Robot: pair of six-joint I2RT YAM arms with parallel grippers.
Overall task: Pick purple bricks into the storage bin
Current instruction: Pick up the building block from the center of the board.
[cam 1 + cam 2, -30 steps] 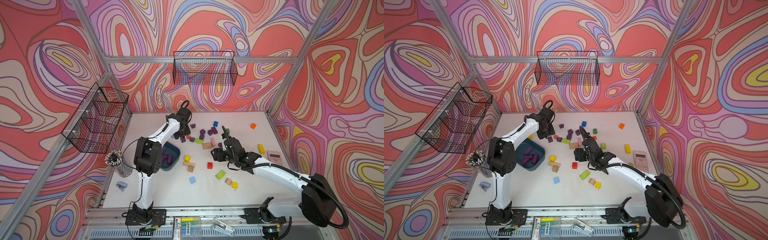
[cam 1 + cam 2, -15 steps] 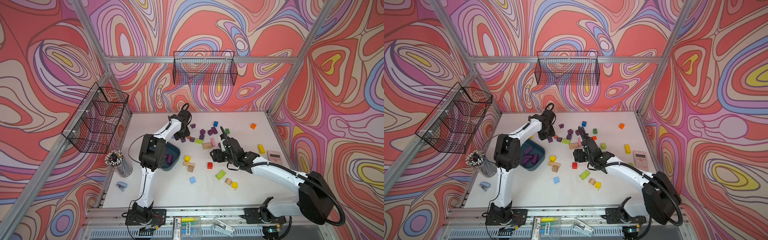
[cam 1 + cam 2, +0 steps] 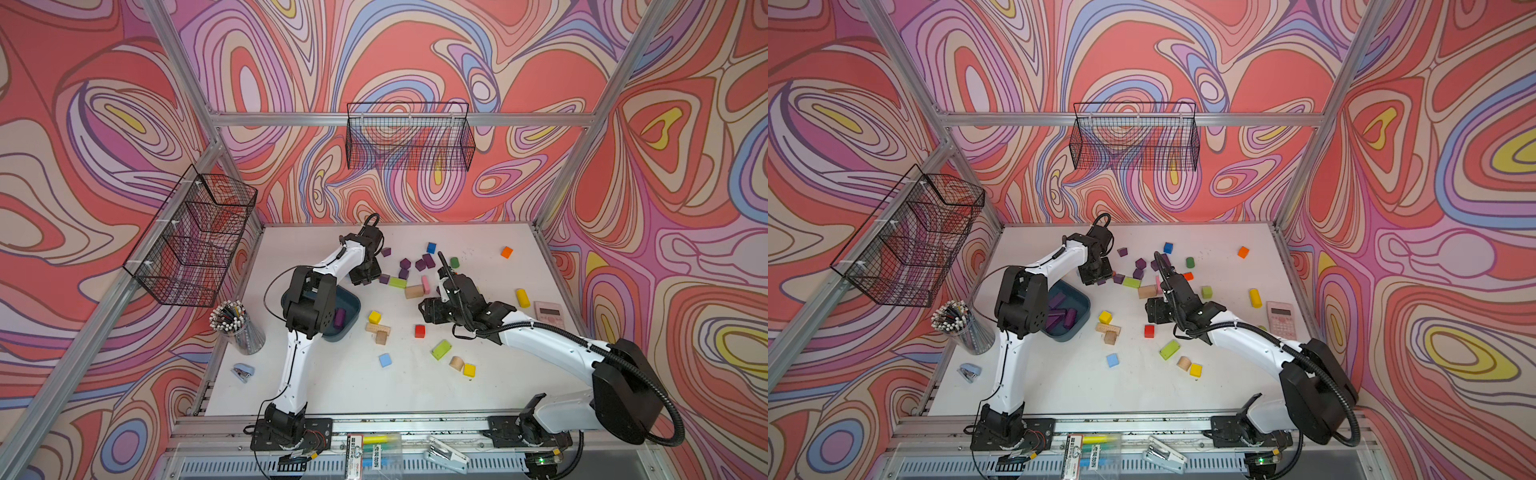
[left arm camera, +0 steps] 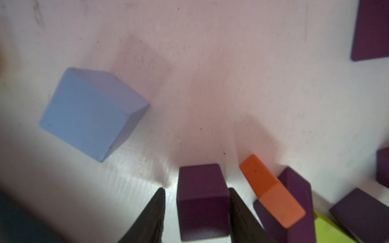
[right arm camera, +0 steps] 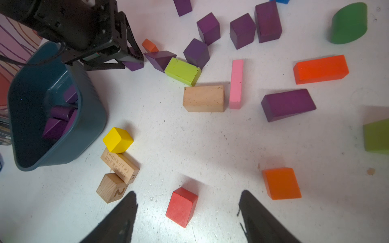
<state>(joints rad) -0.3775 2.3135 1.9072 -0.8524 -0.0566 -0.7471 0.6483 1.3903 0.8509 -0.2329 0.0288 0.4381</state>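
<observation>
White table [image 3: 332, 386]: scuffed top inside a swirl-papered cell, strewn with coloured blocks.
Right claw [image 5: 188, 193]: nearest the front edge, fingers spread wide and empty, hovering over a red block [image 5: 182, 207]; nothing purple sits between them.
Bin [image 5: 88, 126]: dark teal tray on the robot's left side of the table, several purple bricks [image 3: 1065, 316] already lying inside.
Left claw [image 4: 196, 188]: just beyond the bin, down at table level, straddling a purple cube [image 4: 202, 202]. One finger appears to lie against the cube's side and a sliver of table shows at the other, so it is not yet a full grip.
Change: over the last second the left fingers have drawn in around the cube, while the right claw has barely shifted.
Meaning: the grasp looks a moment from complete; a lift and a short carry back to the bin likely follow.
Hazard: an orange block [image 4: 271, 189] leans just beside the cube and could be nudged.
Farther back: about half a dozen stray purple bricks [image 3: 419, 264] lie loose mid-table, so the job looks roughly half done.
</observation>
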